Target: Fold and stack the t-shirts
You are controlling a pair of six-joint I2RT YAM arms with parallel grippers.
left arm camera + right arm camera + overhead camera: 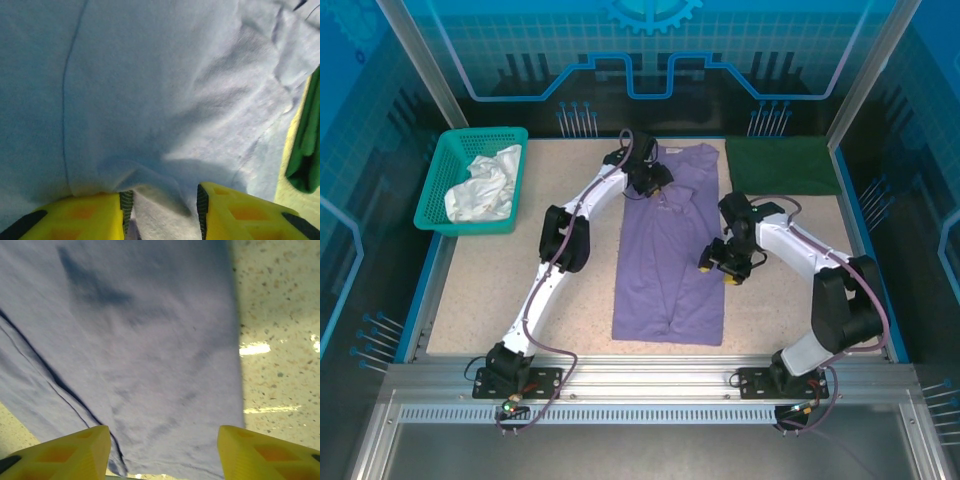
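Note:
The lavender t-shirt lies flat in the middle of the table, folded lengthwise into a long strip with the collar at the far end. A dark green t-shirt rests folded at the back right. My left gripper is down on the lavender shirt's upper part; in the left wrist view the gripper is open, with a raised ridge of lavender cloth between its pads. My right gripper hovers at the shirt's right edge; in the right wrist view it stands wide open above the cloth.
A teal mesh basket holding a crumpled white cloth stands at the back left. Speckled tabletop lies bare right of the shirt. The green shirt's edge is well off to the left gripper's right.

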